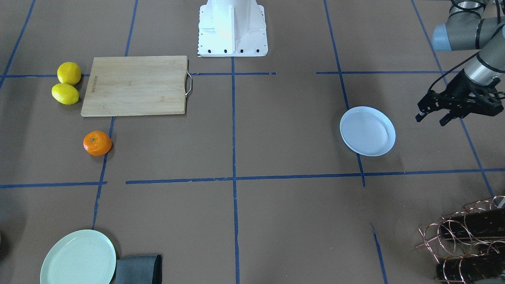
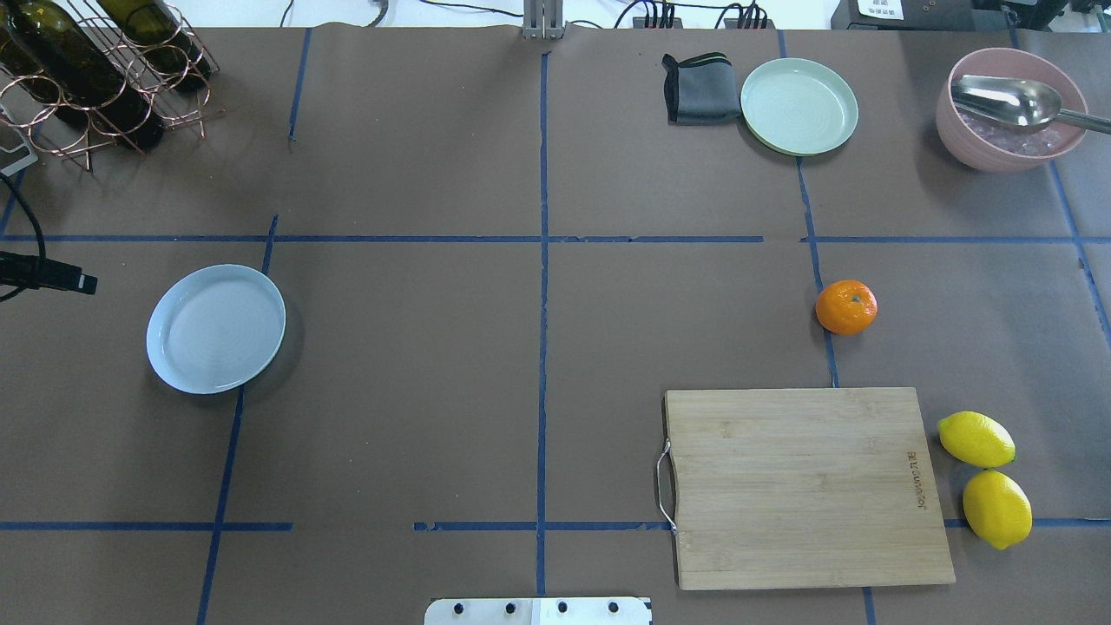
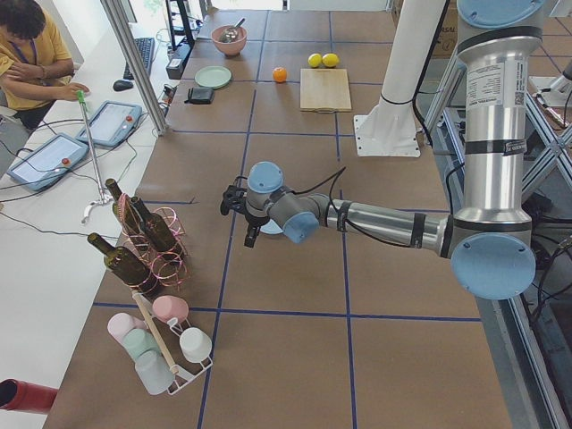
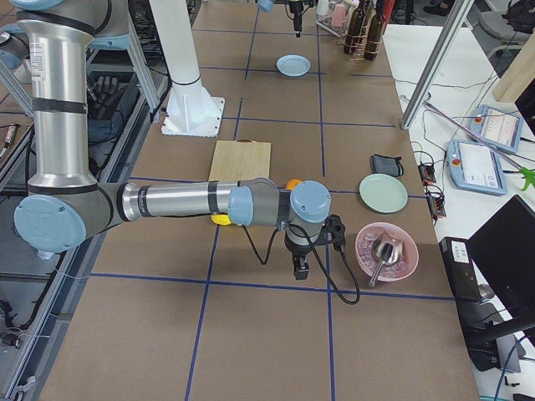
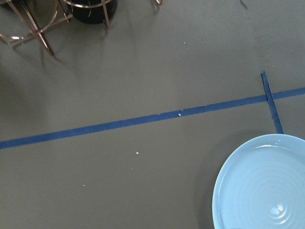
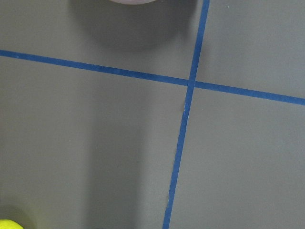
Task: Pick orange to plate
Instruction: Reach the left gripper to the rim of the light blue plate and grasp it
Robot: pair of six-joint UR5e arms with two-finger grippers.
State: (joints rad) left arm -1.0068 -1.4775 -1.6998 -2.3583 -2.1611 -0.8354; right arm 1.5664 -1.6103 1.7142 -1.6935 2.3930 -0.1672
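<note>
Far left, the copper wire rack (image 2: 104,78) with dark bottles is cut off by the edge, so I cannot count the bottles. From overhead, almost nothing of the left arm is seen. The camera across the tabletop (image 2: 434,347) shows the left end effector (image 1: 432,118) better: its 2 fingers stand apart, it holds nothing and touches nothing. It hangs above the tabletop beside the plate (image 2: 215,328). This 1 white, a little bluish plate is bare.

Toward the right come 1 folded dark cloth (image 2: 701,88) and, touching it, 1 pale green plate (image 2: 798,106). The 1 orange (image 2: 846,307) lies on the tabletop against a blue tape line, between the green plate and the 1 wooden cutting board (image 2: 803,486), well apart from the white plate. Further right stands 1 pink bowl (image 2: 972,143) with 1 metal spoon (image 2: 1007,100) inside; the handle is cut off. Beside the board lie 2 lemons (image 2: 976,439), touching each other.

The right end effector (image 4: 299,269) appears only from the side, pointing down near the bowl. It is open.
</note>
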